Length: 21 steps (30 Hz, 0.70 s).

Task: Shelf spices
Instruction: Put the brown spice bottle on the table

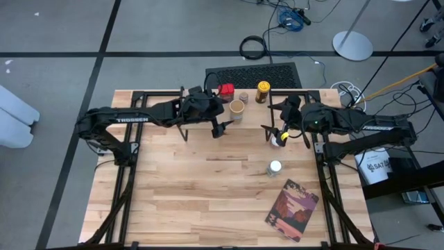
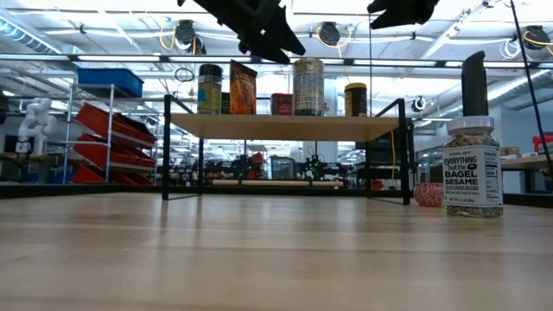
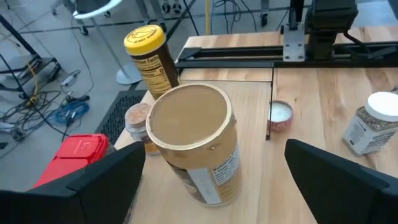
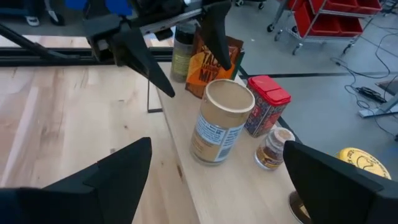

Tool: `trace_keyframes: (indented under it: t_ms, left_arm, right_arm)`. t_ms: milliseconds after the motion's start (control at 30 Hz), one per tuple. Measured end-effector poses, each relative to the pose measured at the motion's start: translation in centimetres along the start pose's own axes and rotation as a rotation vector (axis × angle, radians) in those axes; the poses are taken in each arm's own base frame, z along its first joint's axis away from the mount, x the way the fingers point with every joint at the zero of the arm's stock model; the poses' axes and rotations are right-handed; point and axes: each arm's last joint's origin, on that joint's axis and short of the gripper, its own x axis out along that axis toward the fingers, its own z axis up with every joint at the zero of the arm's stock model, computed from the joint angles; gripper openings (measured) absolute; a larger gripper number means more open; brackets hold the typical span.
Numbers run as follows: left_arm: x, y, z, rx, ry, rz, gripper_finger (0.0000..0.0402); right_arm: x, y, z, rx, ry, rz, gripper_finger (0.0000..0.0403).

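A pale wood-plank table [image 1: 208,201] stands in an open workshop with grey flooring, cables and red storage bins beyond it. At its far edge sits the low rack with a pale plank top and thin black legs [image 2: 285,126], and most of the spices are on it: a tall tan-topped cardboard canister [image 3: 194,142], a red-lidded tin [image 4: 266,104], a small tan-capped glass jar [image 4: 272,148], a yellow-capped brown jar [image 3: 149,57], an orange-labelled pouch [image 4: 210,67] and a dark-lidded jar [image 2: 210,88].

The left gripper [image 1: 220,127] hangs just above and on the near side of the tan canister, fingers spread wide and gripping nothing; the canister stands upright, apart from both fingers, so this looks like the release of a jar just shelved.

Still on the table are a white-capped clear jar of sesame seasoning [image 2: 473,168] and a small white-topped red jar [image 1: 275,167]. The right gripper [image 1: 272,132] hovers over the table near the shelf's right end, fingers apart and empty, close to a jar beneath it.

The next move, I judge, calls for keeping the left arm where it is while the right gripper moves in over the shelf and closes at the canister. A flat reddish-purple picture book [image 1: 292,209] lies at the near right and is not involved.
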Motion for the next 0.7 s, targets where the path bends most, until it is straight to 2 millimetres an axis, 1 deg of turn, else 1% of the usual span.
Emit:
trace_keyframes:
  t_ms: [133,267,467,567,700]
  left_arm:
    - [0.1,0.4,-0.1,-0.004,0.002,0.010,0.0396]
    - [0.1,0.6,-0.1,-0.004,-0.003,-0.005,0.0396]
    - [0.1,0.4,0.1,-0.004,-0.017,-0.029,0.0396]
    - [-0.4,0.2,0.3,-0.002,-0.029,-0.035,0.0396]
    - [-2.3,0.1,1.1,0.002,-0.053,-0.046,0.0396]
  right_arm:
    - [1.6,0.0,0.2,-0.015,0.002,-0.020,0.0352]
    - [4.2,-0.2,0.5,-0.038,-0.026,0.011,0.0352]
    - [8.1,-1.7,0.0,-0.042,-0.005,-0.016,0.0352]
    - [9.9,-2.5,-0.2,-0.024,-0.022,0.034,0.0352]
    - [11.6,-3.0,-0.9,-0.016,0.009,0.042,0.0352]
